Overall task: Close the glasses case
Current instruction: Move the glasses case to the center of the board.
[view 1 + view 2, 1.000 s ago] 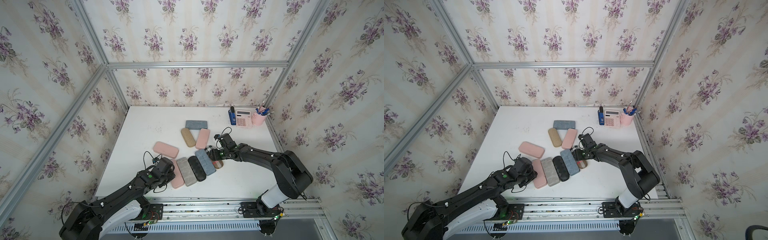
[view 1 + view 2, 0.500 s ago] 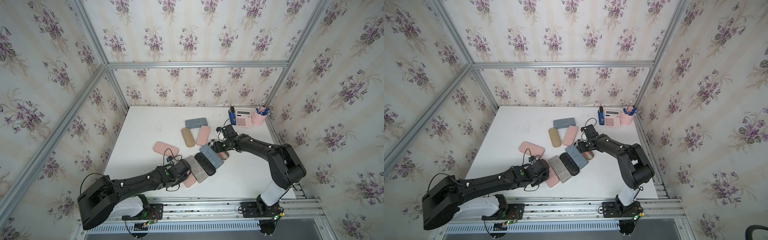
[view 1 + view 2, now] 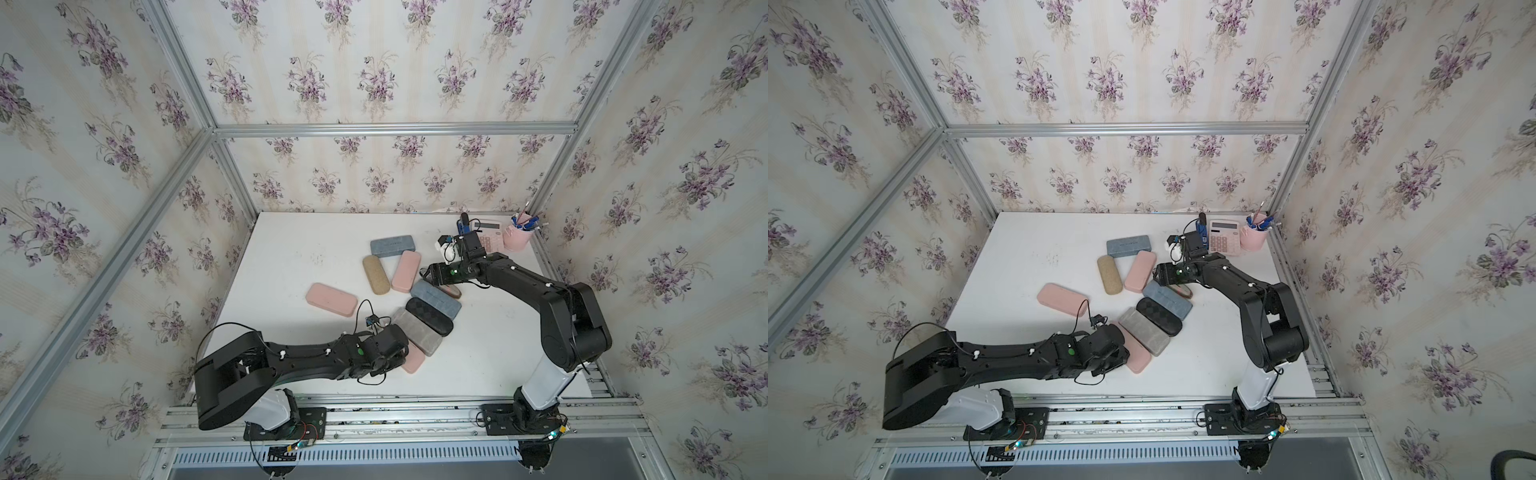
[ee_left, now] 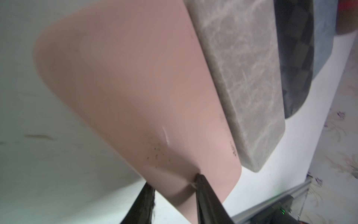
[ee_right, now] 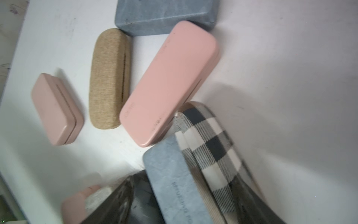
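A row of shut cases lies at mid-table: pink case (image 3: 413, 359), grey marbled case (image 3: 417, 336), black case (image 3: 428, 316), blue-grey case (image 3: 436, 299). My left gripper (image 4: 173, 180) is part open at the near end of the pink case (image 4: 135, 87), one finger pressing its top and the other at its edge. My right gripper (image 5: 184, 182) stands wide open over the far end of the row, straddling the blue-grey case (image 5: 170, 174) and a plaid glasses case (image 5: 209, 147). The plaid case (image 3: 451, 289) lies mostly under that arm. Its lid is down.
Behind the row lie another pink case (image 3: 406, 271), a tan case (image 3: 376, 274), a second blue-grey case (image 3: 392, 245) and, further left, a third pink case (image 3: 331, 299). A calculator (image 3: 1224, 241) and a pink pen cup (image 3: 517, 239) stand at the back right corner.
The left arm has stretched out low to the right, and the row of cases has swung and shifted right with it. The right gripper has moved back a little and its jaws have widened.
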{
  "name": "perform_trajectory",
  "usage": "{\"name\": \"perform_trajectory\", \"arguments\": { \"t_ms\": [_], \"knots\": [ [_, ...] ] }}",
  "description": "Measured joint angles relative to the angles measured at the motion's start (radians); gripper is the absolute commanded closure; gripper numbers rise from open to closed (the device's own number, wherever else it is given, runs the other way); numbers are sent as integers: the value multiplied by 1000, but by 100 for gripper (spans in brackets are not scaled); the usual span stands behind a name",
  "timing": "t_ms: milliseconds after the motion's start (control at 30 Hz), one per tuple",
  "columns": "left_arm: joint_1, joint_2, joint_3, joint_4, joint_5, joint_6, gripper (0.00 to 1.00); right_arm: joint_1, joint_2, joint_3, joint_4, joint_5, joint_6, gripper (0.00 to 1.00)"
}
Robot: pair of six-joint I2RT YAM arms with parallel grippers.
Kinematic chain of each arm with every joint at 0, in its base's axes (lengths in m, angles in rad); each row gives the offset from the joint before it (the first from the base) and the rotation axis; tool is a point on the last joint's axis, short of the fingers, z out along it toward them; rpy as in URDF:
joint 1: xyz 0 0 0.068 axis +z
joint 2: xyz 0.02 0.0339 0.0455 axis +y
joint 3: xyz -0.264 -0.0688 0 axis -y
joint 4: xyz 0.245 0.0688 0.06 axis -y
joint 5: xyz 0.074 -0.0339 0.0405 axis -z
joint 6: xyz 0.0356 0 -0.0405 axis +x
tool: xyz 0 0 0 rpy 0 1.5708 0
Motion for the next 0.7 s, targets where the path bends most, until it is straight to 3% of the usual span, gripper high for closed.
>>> {"name": "perform_trajectory", "arguments": {
  "t_ms": [167, 367, 700],
  "knots": [
    [-27, 70, 37, 67, 56, -1, 62, -26, 11, 14, -40, -57, 0, 11],
    [-57, 172, 125, 107, 111, 3, 62, -58, -94, -23, -50, -50, 26, 11],
    [-68, 329, 290, 133, 166, 32, 62, -63, -320, -283, -19, 76, 103, 11]
  ]
}}
